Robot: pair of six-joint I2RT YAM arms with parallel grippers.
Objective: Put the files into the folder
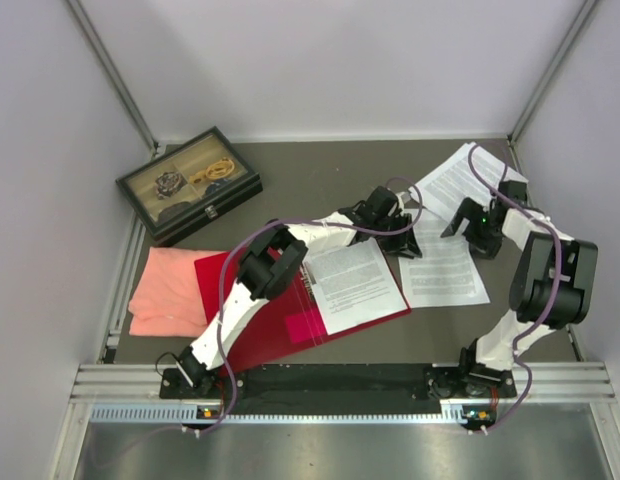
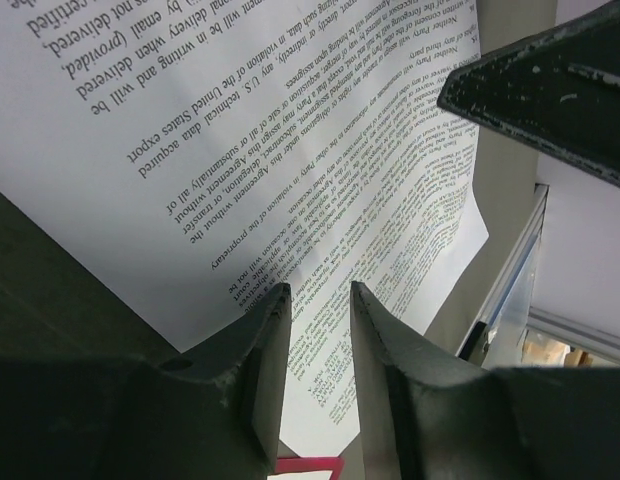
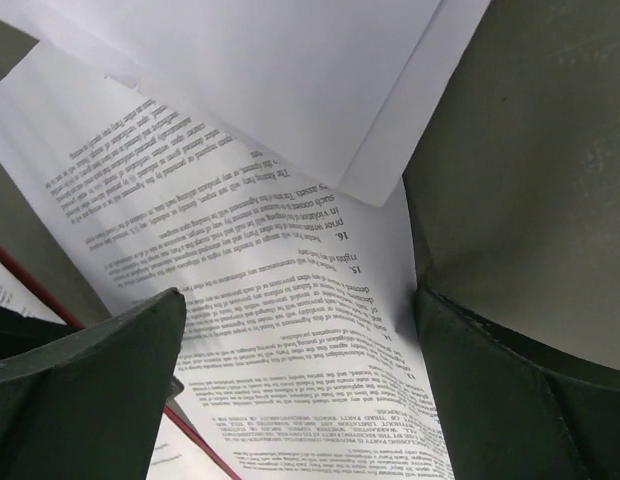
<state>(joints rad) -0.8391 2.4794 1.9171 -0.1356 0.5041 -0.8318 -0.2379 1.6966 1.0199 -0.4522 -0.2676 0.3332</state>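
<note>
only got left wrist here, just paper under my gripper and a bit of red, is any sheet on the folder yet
Observer: yes, a printed sheet lies on the open red folder.
Operator: how many outside it
Observer: two on the table to the right, a near sheet and a far sheet, overlapping.
Operator: right gripper holding one
Observer: no, the right gripper is wide open over them, holding nothing.

Files (image 1: pixel 355 280) on and beside open red folder (image 1: pixel 265 345)
</note>
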